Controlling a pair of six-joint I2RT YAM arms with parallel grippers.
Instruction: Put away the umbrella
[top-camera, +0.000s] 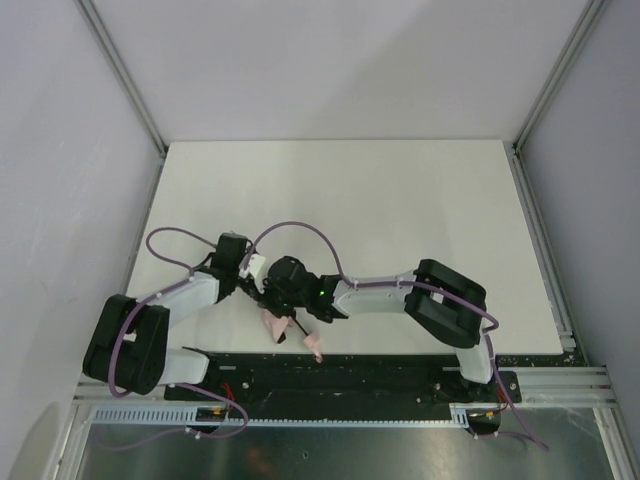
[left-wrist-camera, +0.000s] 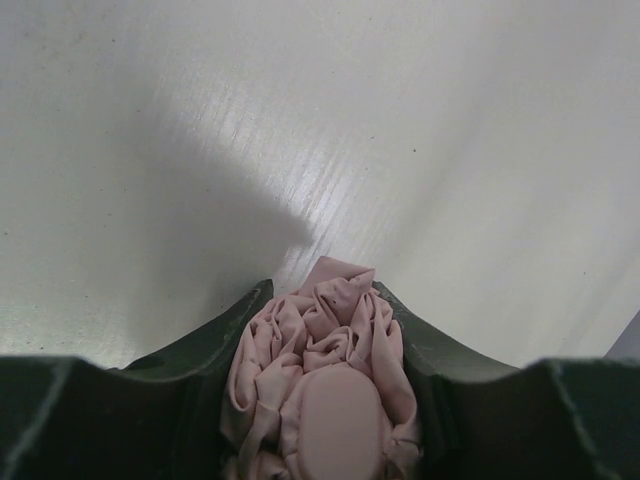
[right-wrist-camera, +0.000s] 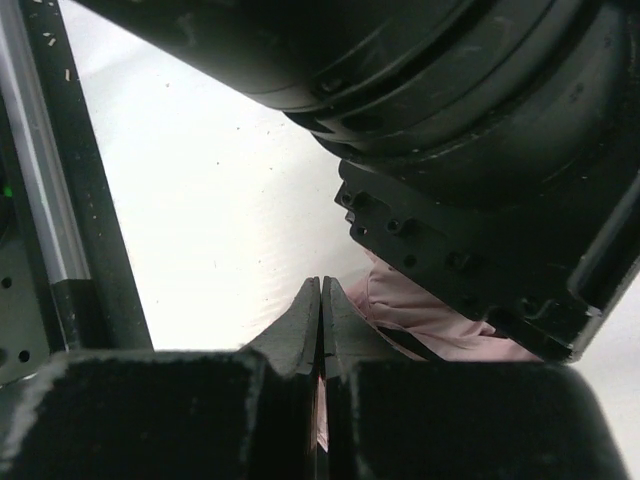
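- The left gripper stands about half closed, and its fingers clamp the bunched pink cloth of the umbrella from both sides.
- The right gripper is pressed fully shut, right next to the pink cloth. A pink sliver shows low in the seam between its fingers, but it cannot be told whether the strap is caught there.
- From above, the umbrella lies on the table near its front edge, under the two meeting wrists. Its dark shaft runs out to the small pink handle, which points toward the black base plate.
- The step in hand looks like tidying the umbrella into a tight bundle, since the shaft seems still drawn out and the cloth loose.
- To do it well, the left gripper should hold the cloth firmly without twisting, so the folds do not spill.
- The right gripper should then work in line with the shaft, not across it, as the thin shaft could bend or slip sideways.
- No case, bag or bin shows in any view, so where the umbrella is meant to go cannot be told.
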